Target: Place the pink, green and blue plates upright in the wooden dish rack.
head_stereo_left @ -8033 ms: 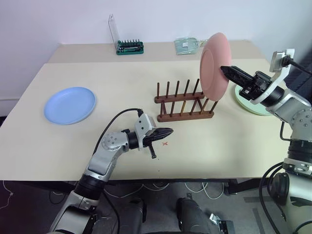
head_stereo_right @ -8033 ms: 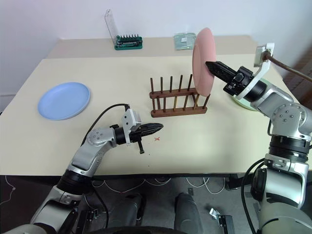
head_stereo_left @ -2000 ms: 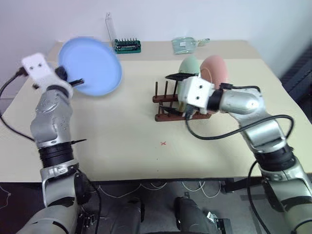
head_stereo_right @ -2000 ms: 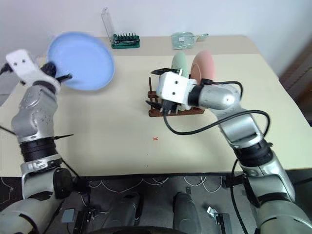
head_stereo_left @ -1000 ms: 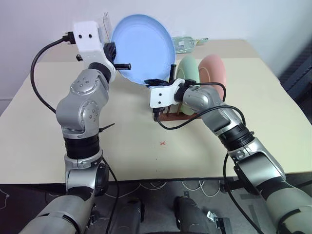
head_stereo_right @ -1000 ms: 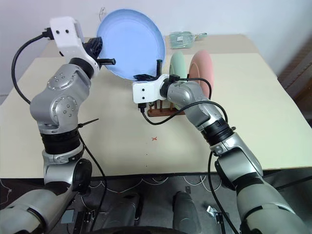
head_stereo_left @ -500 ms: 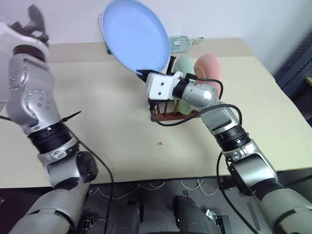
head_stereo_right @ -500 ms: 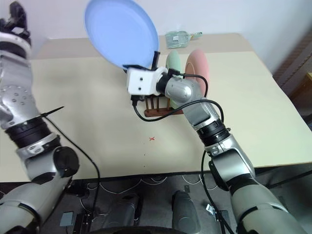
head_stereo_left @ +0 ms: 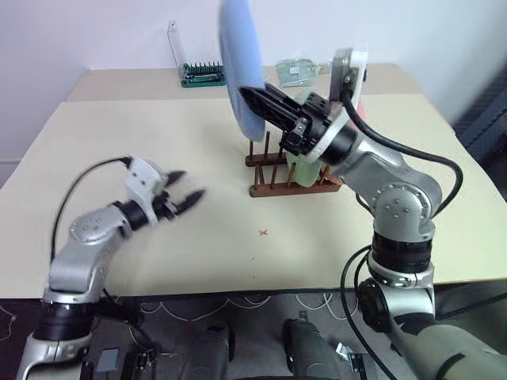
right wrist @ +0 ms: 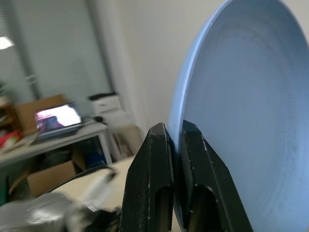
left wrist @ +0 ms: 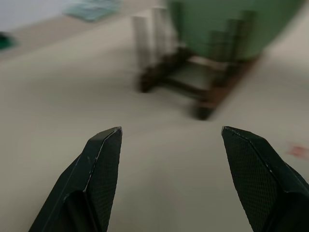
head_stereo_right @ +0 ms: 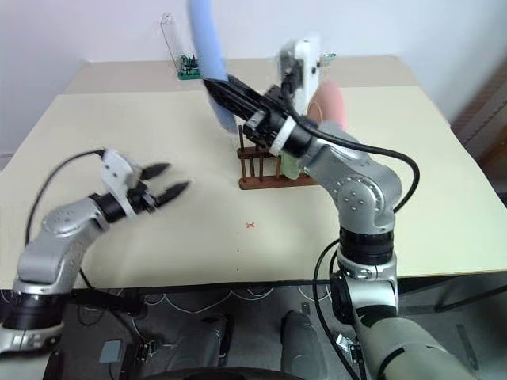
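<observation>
Beige table (head_stereo_left: 198, 261) against a pale wall. Left claw (head_stereo_left: 186, 195) spread wide, empty, low over the table. Ahead of it, dark wooden dish rack (head_stereo_left: 273, 188) holding mint green plate (left wrist: 227, 24) and pink plate (head_stereo_right: 329, 103) upright between pegs. Right claw (head_stereo_left: 252, 99) clamped on the light blue plate (head_stereo_left: 240, 67), matte, edge-on, raised above the rack.

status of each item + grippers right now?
blue plate: on edge, in the air above the rack, clamped at its rim
right gripper: shut on the blue plate
left gripper: open, empty, low over the table
green plate: upright in the rack
pink plate: upright in the rack, behind the right arm
wooden dish rack: on the table, near pegs free
</observation>
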{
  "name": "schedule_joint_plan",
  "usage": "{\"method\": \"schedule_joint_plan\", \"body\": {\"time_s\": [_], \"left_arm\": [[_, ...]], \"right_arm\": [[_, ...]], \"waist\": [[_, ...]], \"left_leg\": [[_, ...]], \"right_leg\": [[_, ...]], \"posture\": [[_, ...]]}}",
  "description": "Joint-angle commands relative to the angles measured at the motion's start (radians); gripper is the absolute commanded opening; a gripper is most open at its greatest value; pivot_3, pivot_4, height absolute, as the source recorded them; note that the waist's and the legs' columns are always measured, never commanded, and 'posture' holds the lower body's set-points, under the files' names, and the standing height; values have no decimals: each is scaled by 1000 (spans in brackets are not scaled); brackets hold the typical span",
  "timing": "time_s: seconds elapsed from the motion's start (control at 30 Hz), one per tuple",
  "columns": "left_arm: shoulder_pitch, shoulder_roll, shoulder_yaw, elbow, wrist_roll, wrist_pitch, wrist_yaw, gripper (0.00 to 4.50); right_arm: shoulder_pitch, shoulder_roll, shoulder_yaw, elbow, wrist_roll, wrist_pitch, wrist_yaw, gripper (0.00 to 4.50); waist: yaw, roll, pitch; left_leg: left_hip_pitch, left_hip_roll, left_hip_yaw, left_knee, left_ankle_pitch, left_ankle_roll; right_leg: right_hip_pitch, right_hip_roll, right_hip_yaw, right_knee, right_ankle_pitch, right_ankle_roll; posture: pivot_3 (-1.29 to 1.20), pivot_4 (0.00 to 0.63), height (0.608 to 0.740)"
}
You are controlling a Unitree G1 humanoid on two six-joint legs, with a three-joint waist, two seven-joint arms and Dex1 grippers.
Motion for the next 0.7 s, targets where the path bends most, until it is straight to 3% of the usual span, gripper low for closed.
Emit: {"method": "schedule_joint_plan", "body": {"time_s": [0.03, 0.5, 0.6, 0.7], "left_arm": [[-11, 4, 11, -46, -39, 9, -31, 3345], [-17, -14, -3, -72, -29, 11, -29, 3345], [-17, -18, -5, -72, -27, 10, -26, 3402], [-17, -22, -7, -71, -26, 8, -24, 3402]], "right_arm": [[-20, 4, -26, -34, 54, 27, -53, 0], [-51, 13, -82, 138, 112, 100, -203, 0], [-49, 12, -82, 138, 126, 108, -212, 1012], [-50, 9, -76, 135, 124, 109, -217, 2482]], "waist": [[-5, 1, 0], [-3, 1, 0], [-3, 1, 0], [-3, 1, 0]], "left_leg": [[0, 0, 1, 0, 0, 0], [0, 1, 2, 0, 0, 0], [0, 1, 2, 0, 0, 0], [0, 1, 2, 0, 0, 0]], "right_leg": [[-1, 0, 0, 1, 0, 0], [-1, 0, 0, 2, 0, 0], [-1, 0, 0, 2, 0, 0], [-1, 0, 0, 2, 0, 0]], "posture": [[0, 150, 740], [0, 150, 740], [0, 150, 740], [0, 150, 740]]}}
